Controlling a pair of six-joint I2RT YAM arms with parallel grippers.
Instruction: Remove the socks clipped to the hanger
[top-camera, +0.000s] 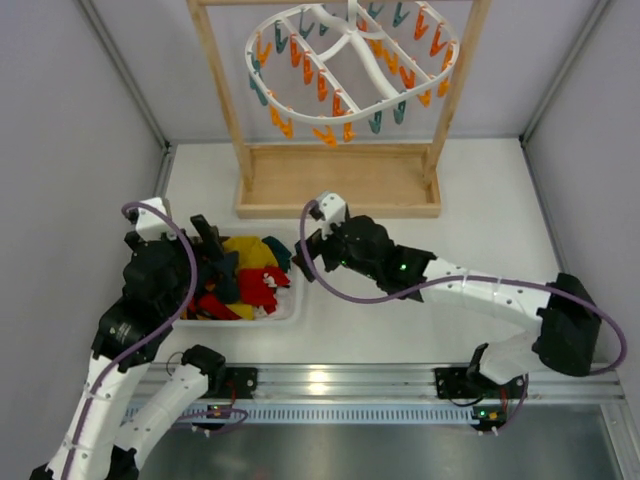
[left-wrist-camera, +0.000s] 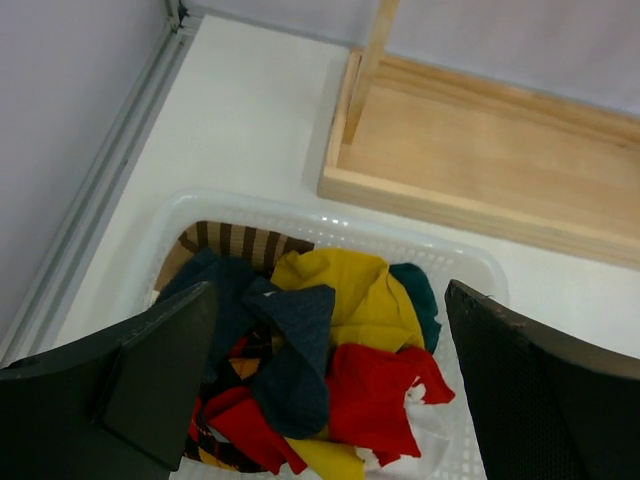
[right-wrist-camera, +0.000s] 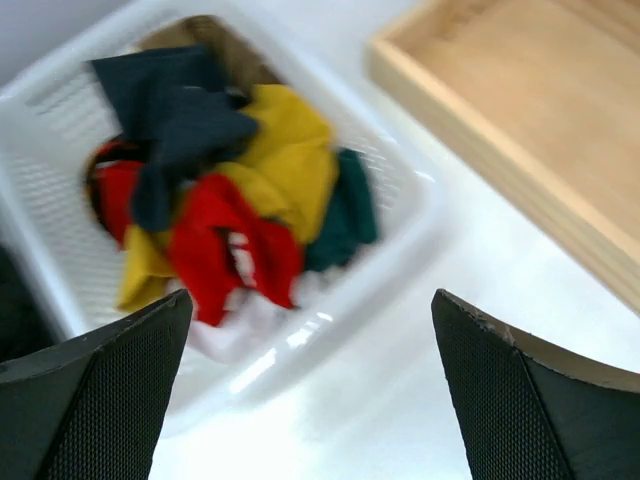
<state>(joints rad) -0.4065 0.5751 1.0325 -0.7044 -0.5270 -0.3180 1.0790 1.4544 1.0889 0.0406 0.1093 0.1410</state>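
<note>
The white oval hanger hangs in the wooden stand at the back, its orange and teal pegs dangling with no sock on them. The navy sock, the mustard yellow sock and the plain red sock lie heaped in a white basket. My left gripper is open and empty well above the heap. My right gripper is open and empty over the table beside the basket's right rim. The right wrist view shows the navy, yellow and red socks.
The light wooden stand with its tray base stands behind the basket and shows in both wrist views. A teal sock, a brown striped piece and patterned socks also lie in the basket. Grey walls enclose the table.
</note>
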